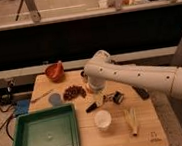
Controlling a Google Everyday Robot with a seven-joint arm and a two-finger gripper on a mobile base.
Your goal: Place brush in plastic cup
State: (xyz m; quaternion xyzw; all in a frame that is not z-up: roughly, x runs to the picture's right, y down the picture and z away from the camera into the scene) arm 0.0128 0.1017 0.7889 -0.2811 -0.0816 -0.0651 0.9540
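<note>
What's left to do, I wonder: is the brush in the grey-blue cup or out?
Out. The brush lies on the table beneath the gripper, well apart from the grey-blue cup.

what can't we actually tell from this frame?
One camera view only:
- the gripper, open above the board and clear of the brush: its exact height is unreadable.
- the plastic cup: shows as a flat bluish disc, inside too blurred.
- the brown pile beside it: too blurred to identify.
- the black bar: upper end hidden under the arm.
</note>
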